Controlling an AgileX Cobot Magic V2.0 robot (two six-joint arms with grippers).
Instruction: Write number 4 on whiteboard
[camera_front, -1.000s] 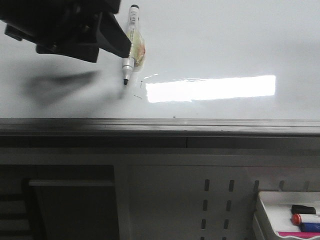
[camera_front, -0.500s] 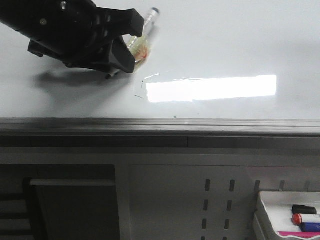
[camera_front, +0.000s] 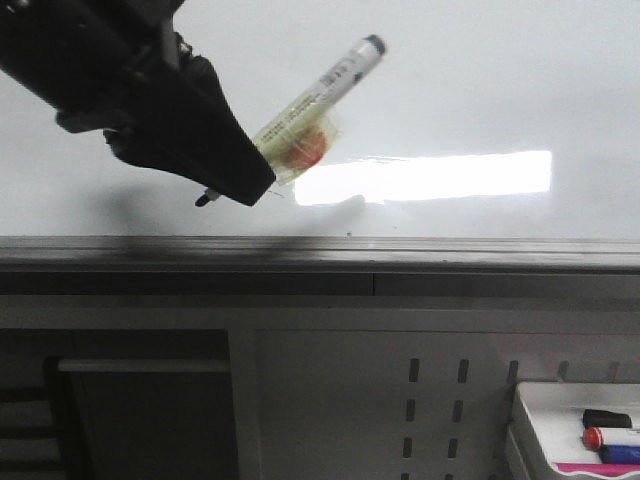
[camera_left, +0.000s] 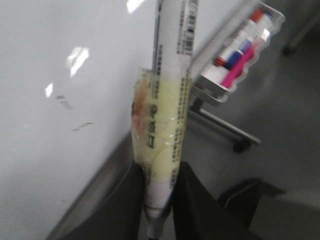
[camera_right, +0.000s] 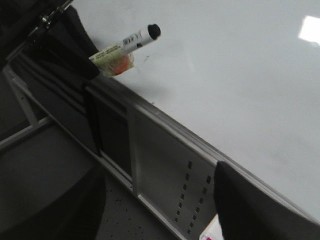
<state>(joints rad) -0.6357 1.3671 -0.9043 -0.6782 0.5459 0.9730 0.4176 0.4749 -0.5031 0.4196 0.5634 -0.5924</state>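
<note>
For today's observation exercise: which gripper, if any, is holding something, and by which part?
The left gripper holds a marker by its lower barrel, below the yellowish tape wrap, tip end between the fingers. The right gripper is open, holding nothing.

- The whiteboard (camera_front: 480, 90) is glossy white with a grey edge and a bright white rectangular reflection.
- The marker (camera_front: 325, 85) is white with black print, a black end and a yellowish wrap showing an orange-red patch.
- The left gripper (camera_front: 215, 190) is black.
- The perforated panel (camera_front: 350, 410) is grey with dark slots.
</note>
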